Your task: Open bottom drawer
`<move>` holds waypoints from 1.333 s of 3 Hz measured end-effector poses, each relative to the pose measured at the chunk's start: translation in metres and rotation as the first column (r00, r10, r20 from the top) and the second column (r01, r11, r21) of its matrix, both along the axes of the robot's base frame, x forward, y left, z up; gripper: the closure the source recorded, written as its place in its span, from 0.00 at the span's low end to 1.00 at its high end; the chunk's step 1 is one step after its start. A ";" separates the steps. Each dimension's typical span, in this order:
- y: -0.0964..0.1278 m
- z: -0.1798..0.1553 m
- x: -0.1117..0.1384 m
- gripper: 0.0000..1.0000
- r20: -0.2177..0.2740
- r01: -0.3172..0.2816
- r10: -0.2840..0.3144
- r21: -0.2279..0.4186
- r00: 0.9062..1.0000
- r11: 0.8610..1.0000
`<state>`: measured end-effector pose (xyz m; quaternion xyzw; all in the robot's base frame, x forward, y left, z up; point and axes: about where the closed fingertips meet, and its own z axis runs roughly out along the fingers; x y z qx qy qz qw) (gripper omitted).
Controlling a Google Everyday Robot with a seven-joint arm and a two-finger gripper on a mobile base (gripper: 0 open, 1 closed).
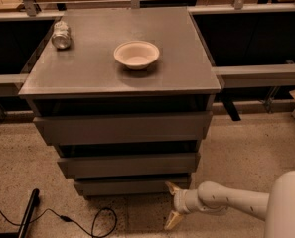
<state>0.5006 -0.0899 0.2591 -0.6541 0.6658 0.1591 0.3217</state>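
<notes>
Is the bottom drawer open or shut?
Shut: the bottom drawer front sits back under the middle drawer, no inside showing. The gripper, fingers open, is by its right corner.

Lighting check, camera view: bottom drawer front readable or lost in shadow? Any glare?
Camera view: warm, dim light; bottom drawer front readable, dark shadow bands in the gaps above each drawer. Camera view: soft sheen on the cabinet top by the can, no hard glare. Camera view: pale claw, open, stands out at that drawer's right end.
</notes>
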 end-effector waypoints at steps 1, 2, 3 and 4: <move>-0.005 -0.012 0.011 0.00 0.014 0.004 -0.004 0.010 1.000 1.000; -0.008 -0.017 0.021 0.00 0.040 0.013 -0.013 0.015 0.999 1.000; -0.014 -0.028 0.032 0.00 0.052 0.023 -0.023 0.002 0.998 1.000; -0.020 -0.039 0.047 0.00 0.066 0.036 -0.035 -0.013 0.997 0.999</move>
